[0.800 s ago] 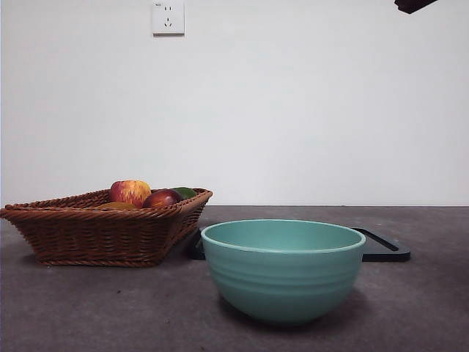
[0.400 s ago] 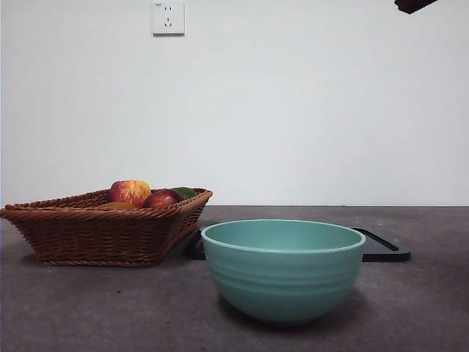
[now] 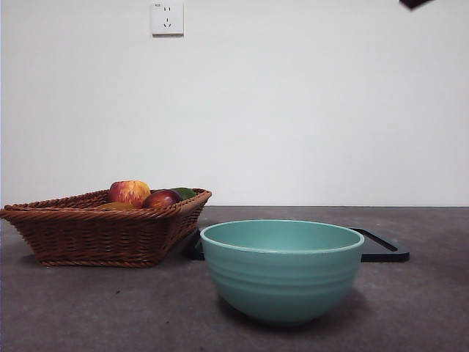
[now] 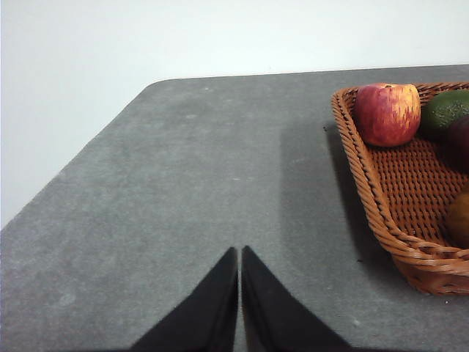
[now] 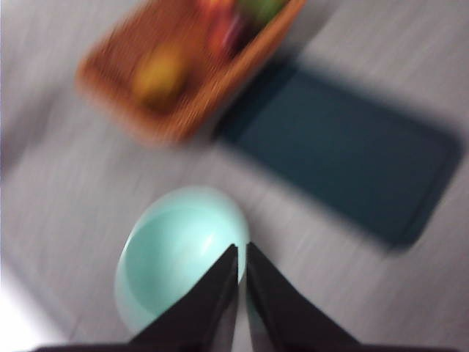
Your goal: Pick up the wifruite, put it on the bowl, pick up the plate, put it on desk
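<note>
The kiwifruit (image 4: 460, 218) lies in the wicker basket (image 3: 102, 233) at the left; it is a blurred yellow-brown blob in the right wrist view (image 5: 157, 77). The teal bowl (image 3: 282, 270) stands empty on the desk (image 3: 88, 315) in front of a flat black plate (image 3: 381, 249). My left gripper (image 4: 239, 253) is shut and empty above bare desk beside the basket (image 4: 381, 213). My right gripper (image 5: 241, 249) is shut and empty, high above the bowl (image 5: 179, 249); its view is blurred. The plate (image 5: 344, 154) lies beyond the bowl there.
The basket also holds a red-and-yellow apple (image 3: 130, 192), a dark red fruit (image 3: 161, 199) and a green fruit (image 3: 185, 192). A black arm tip (image 3: 415, 3) shows at the top right corner. A white wall with a socket (image 3: 167, 17) stands behind the desk.
The black arm tip at the top right corner has risen, so less of it shows. The bowl, basket, fruit and plate have not moved.
</note>
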